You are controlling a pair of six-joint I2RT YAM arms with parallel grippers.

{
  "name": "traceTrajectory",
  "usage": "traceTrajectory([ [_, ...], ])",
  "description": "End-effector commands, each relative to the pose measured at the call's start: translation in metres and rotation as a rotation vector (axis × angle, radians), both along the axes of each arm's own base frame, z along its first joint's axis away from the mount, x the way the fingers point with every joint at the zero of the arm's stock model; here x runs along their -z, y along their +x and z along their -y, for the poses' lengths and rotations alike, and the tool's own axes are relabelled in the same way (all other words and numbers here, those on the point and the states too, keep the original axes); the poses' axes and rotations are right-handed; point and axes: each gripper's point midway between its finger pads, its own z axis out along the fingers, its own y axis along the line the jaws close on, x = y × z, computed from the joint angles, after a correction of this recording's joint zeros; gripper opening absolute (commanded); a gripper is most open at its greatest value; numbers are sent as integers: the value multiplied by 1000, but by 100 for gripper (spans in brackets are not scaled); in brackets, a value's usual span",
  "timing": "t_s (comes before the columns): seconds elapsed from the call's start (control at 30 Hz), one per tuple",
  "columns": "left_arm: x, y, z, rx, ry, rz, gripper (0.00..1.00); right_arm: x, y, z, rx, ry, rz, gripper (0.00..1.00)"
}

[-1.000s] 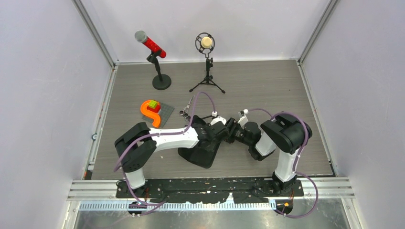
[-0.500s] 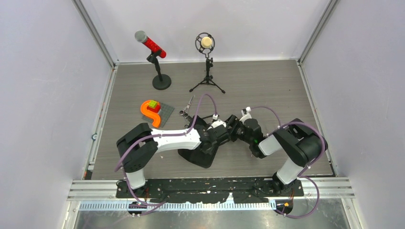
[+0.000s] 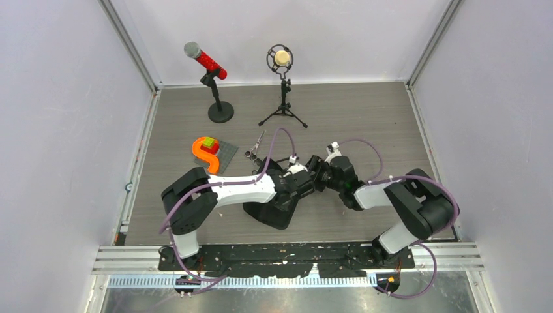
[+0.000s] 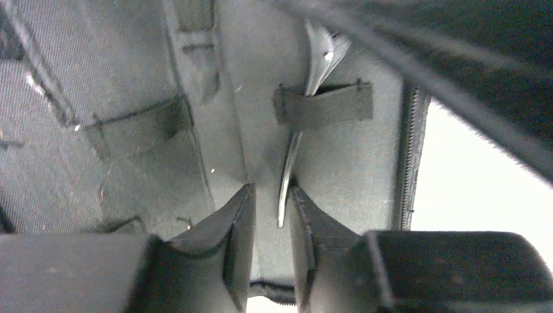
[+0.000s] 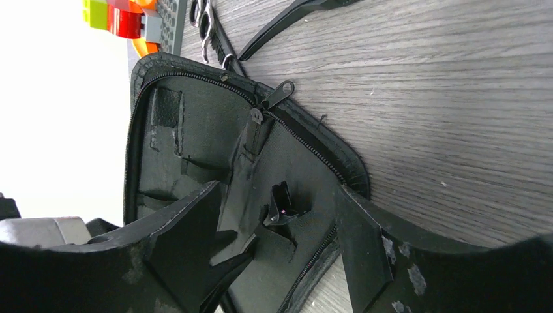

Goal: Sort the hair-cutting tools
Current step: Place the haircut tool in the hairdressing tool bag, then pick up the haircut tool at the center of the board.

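Left tool [image 4: 270,225]: fingers narrowly spread, pinching nothing that we can see. The tip of a silver scissor blade [image 4: 287,166] sits in the gap, nearer the right-hand finger; we cannot tell whether it touches. The blade runs through an elastic loop [image 4: 324,104] stitched to the lining of the open case [image 4: 117,59]. Right tool [image 5: 277,195]: fingers spread wide, holding nothing, poised over the same case near its zip and just beside the left tool. Past the case's far edge, on the tabletop [image 3: 365,124], lie a second pair of scissors [image 3: 255,147] and a thin black hair clip [image 5: 293,13], both unsorted by our reading. Risks as we judge them: closing off-centre would push the blade sideways rather than seat it, so it could slip out of the loop or snag the elastic. The case lies loose and may slide or fold if either arm drags on it. The two tools are crowded enough to knock each other. Against the frame a second back: the right arm's elbow has swung out to the right and nearer its base, and its tool has edged slightly toward the case. The left arm has crept only a little. The loose scissors have not moved.
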Motion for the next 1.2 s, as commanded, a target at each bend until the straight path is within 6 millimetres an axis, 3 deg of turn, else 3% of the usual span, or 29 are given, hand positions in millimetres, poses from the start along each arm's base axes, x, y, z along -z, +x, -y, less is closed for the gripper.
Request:
traceTrajectory([
  [0.0,-22,0,-12,-28,-30,39,36,12,-7,18,-37,-197,-27,73],
  [0.2,-48,0,-10,-27,-120,78,64,-23,5,16,-108,-277,72,74],
  [0.37,-85,3,-17,-23,-215,157,72,-55,24,14,-229,-419,248,72],
  [0.57,-136,11,-58,-76,-297,245,82,-68,54,16,-395,-659,363,70],
  [0.6,-142,13,-68,-92,-315,256,83,-80,64,12,-407,-675,395,70],
  [0.63,-147,14,-78,-105,-329,265,84,-65,64,15,-472,-733,376,70],
  [0.67,-151,16,-88,-124,-343,273,85,-75,73,10,-489,-742,405,69],
  [0.7,-156,18,-99,-137,-358,277,86,-58,72,13,-558,-788,377,67],
  [0.73,-158,19,-109,-152,-368,276,87,-67,81,8,-587,-805,420,65],
  [0.8,-162,22,-138,-200,-364,282,88,-48,84,8,-671,-848,369,61],
  [0.93,-173,23,-181,-251,-333,343,90,-39,97,-2,-769,-872,364,53],
  [0.97,-175,22,-189,-258,-326,356,90,-45,103,-7,-775,-871,381,52],
  [1.0,-176,22,-195,-262,-320,366,91,-33,101,-6,-808,-882,354,52],
  [1.17,-171,23,-209,-276,-311,386,92,-22,110,-15,-886,-905,354,52],
])
